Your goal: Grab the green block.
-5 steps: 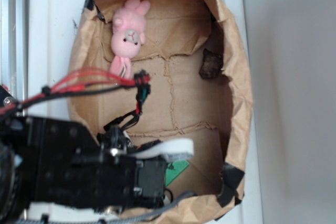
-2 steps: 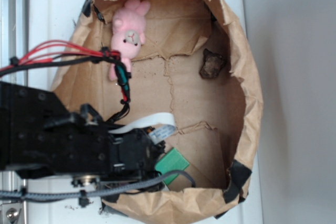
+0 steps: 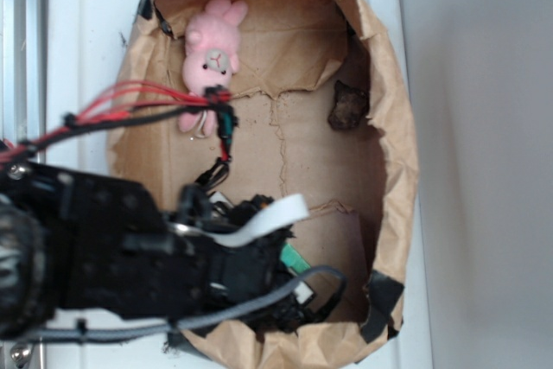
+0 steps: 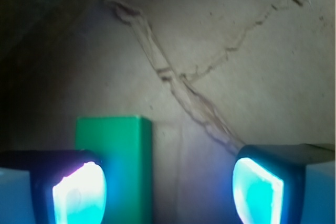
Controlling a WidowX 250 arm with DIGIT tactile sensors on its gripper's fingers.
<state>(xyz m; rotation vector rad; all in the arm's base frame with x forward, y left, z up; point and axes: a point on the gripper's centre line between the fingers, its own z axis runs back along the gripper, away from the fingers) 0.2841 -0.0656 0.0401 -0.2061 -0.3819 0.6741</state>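
The green block lies flat on the brown paper floor. It sits partly under the left fingertip and well apart from the right one. My gripper is open, low over the floor, with nothing clamped. In the exterior view only a sliver of the green block shows at the bag's near end. My black arm reaches in from the left and hides the gripper fingers.
A torn brown paper bag walls the area, with black tape at its near right corner. A pink plush bunny lies at the far left and a dark brown lump at the right wall. Red cables arch above the floor.
The arm has swung right and over the green block, which showed more fully 0.4 s ago. The bag's right wall has shifted slightly inward.
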